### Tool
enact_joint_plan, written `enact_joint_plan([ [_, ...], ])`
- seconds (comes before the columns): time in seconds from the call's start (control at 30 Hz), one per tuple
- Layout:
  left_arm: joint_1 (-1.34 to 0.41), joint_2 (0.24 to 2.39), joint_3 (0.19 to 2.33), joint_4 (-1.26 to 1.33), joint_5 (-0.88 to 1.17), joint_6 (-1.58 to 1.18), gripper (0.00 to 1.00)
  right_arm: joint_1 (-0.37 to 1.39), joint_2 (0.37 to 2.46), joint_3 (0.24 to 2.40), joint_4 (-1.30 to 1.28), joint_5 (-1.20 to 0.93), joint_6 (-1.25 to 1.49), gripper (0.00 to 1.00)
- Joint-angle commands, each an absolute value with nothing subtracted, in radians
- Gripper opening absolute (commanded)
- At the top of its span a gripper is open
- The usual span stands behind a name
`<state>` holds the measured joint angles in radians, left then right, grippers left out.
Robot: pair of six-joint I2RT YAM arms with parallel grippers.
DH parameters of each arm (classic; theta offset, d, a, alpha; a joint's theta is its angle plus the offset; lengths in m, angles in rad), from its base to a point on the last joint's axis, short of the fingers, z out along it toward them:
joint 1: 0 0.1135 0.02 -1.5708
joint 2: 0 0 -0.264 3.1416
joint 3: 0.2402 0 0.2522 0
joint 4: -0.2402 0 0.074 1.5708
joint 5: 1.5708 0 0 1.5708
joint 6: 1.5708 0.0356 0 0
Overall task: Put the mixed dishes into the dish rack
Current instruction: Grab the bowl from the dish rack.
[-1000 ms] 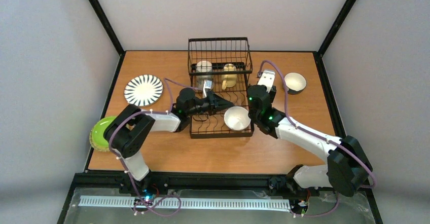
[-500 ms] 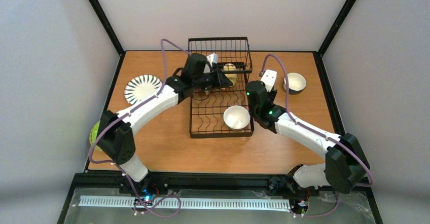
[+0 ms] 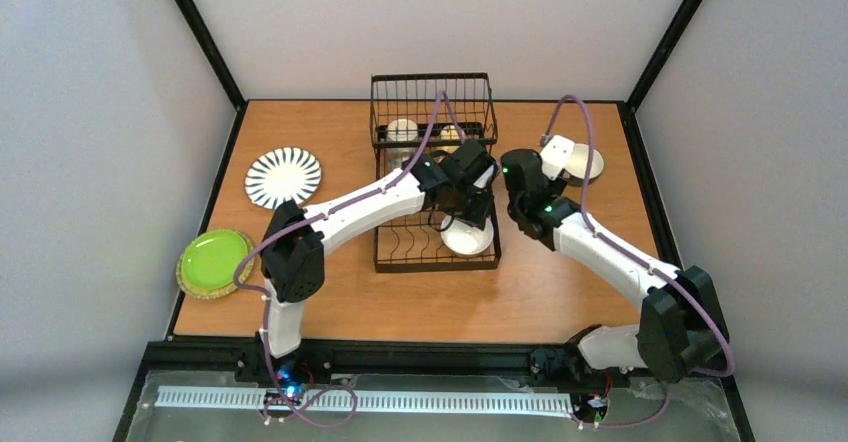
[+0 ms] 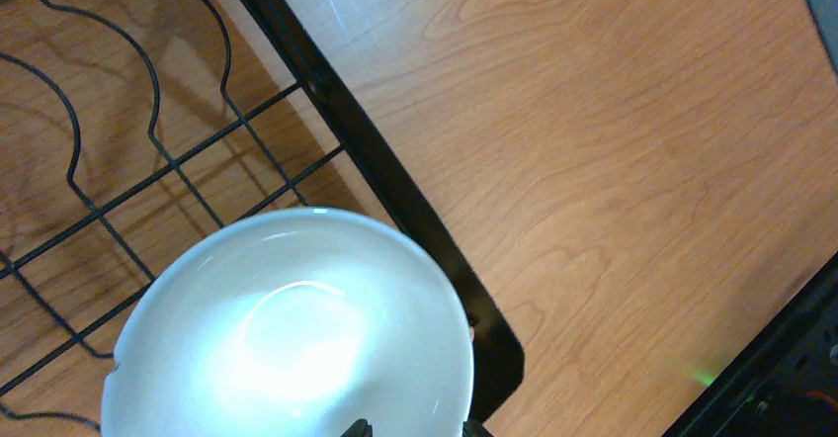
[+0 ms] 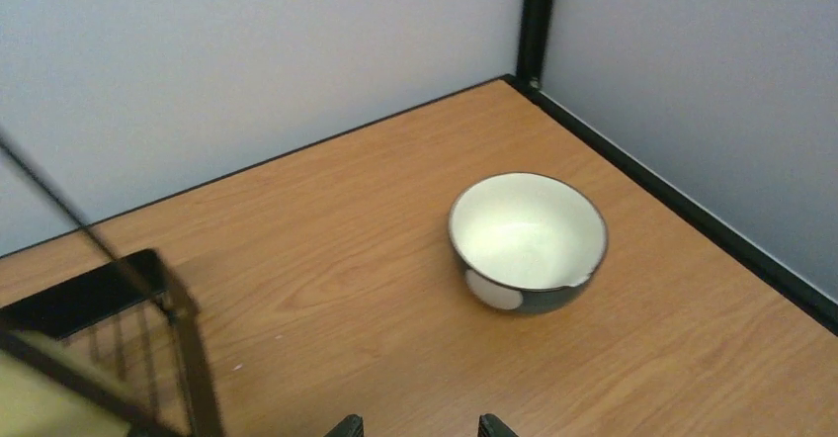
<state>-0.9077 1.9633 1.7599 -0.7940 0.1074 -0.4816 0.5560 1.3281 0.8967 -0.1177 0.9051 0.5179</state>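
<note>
Your right gripper is released, holding nothing; the dark-and-white bowl lies ahead, a touch right, probably within this arm's reach.

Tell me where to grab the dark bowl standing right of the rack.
Pinch the near rim of the bowl from above, one finger inside and one outside. It stands upright, mouth up, with a thin wall and bare wood around it. The right gripper faces it.

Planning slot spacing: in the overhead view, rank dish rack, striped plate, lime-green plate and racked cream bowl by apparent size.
1. dish rack
2. striped plate and lime-green plate: look alike, unranked
3. cream bowl, partly hidden, smallest
</note>
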Motion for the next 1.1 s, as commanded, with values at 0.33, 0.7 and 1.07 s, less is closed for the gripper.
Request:
enact_joint_plan([
  [0.33,-0.952,1.983,1.815,-0.859,0.076,-0.359,0.56,0.278,1.346,0.939,-0.212,0.716,0.782,0.75],
  [0.7,-1.008,2.033,1.875,-0.873,0.076,-0.262,0.57,0.194,1.394,0.951,-0.199,0.652,0.812,0.75],
  [1.07,-1.009,2.086,1.885,-0.855,0.042,-0.235,0.57,0.192,1.392,0.945,-0.171,0.647,0.8,0.75],
])
